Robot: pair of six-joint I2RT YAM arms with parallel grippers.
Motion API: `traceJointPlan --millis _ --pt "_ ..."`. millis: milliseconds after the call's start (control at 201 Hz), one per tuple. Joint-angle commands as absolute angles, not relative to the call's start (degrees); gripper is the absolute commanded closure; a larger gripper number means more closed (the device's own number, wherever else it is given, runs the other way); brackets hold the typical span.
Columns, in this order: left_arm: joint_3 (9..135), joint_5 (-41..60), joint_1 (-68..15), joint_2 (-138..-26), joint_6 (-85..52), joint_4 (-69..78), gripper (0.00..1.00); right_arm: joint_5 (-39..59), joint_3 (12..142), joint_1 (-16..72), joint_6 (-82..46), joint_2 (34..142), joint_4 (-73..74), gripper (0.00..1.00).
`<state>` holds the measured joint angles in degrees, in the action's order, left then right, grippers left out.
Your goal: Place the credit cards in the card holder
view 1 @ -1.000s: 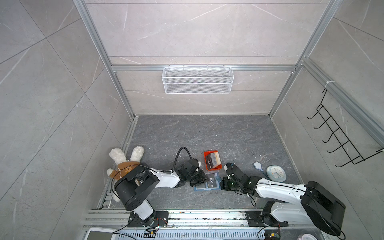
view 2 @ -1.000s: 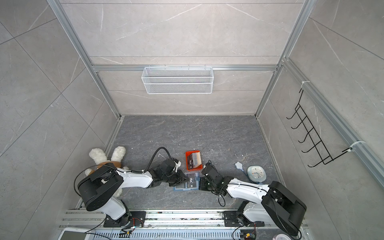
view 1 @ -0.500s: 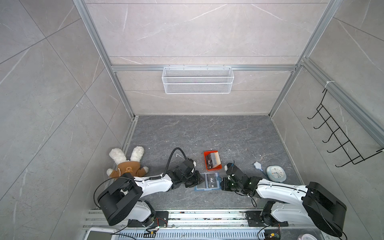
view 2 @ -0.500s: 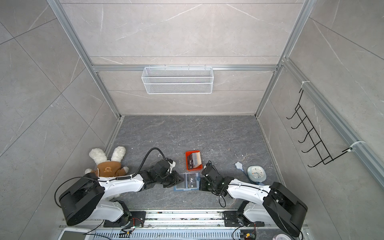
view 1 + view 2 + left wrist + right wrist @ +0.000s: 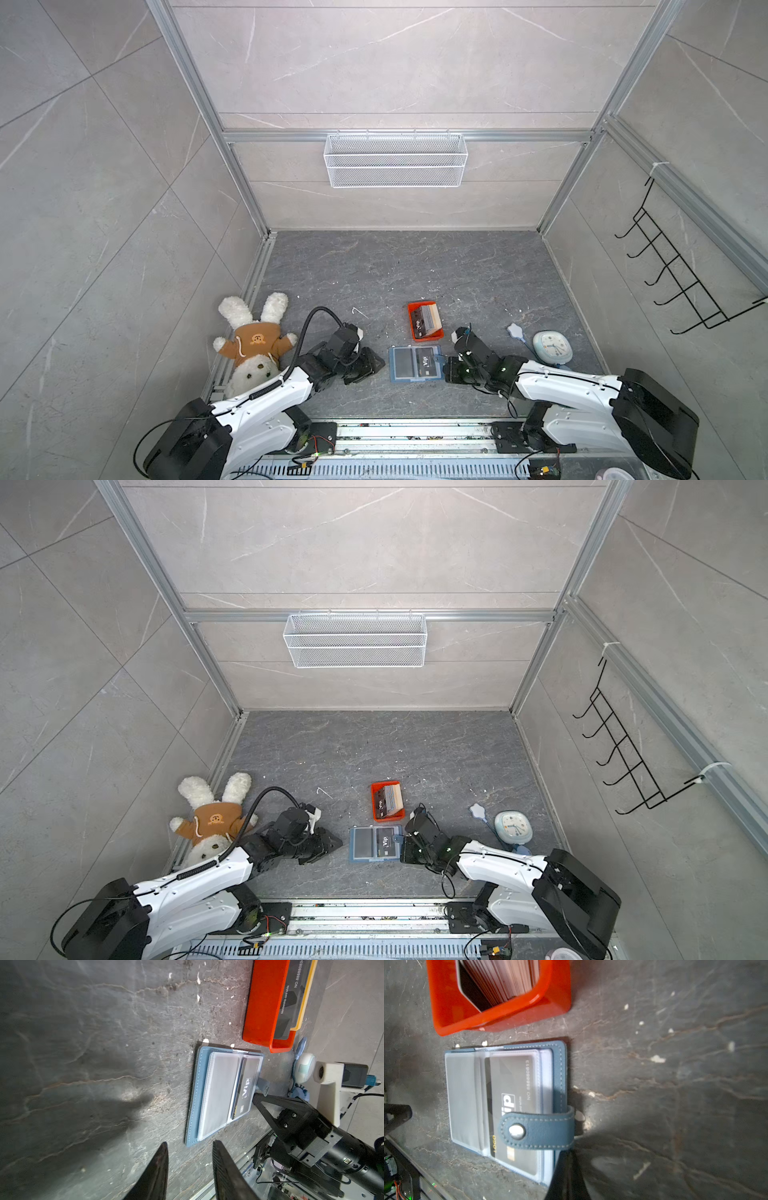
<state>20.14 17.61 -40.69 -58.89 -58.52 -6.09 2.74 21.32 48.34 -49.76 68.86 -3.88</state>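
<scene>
One gap, left tool (image 5: 190,1145) to card holder (image 5: 199,1093); right tool (image 5: 254,1096) at opposite edge

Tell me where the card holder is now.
In both top views the card holder lies open between the left gripper and the right gripper, just below the orange tray.

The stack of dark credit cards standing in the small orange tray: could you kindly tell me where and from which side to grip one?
Probably from above, pinching the upper edge of the outermost dark-faced card of the stack of dark credit cards: they lean on edge, and the walls of the small orange plastic tray block their sides.
</scene>
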Motion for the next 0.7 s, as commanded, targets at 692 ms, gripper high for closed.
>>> traceJointPlan --millis 692 --pt "19.07 25.83 -40.32 -69.51 -59.56 6.29 0.56 1.14 21.09 49.48 -49.39 69.85 -6.68 0.97"
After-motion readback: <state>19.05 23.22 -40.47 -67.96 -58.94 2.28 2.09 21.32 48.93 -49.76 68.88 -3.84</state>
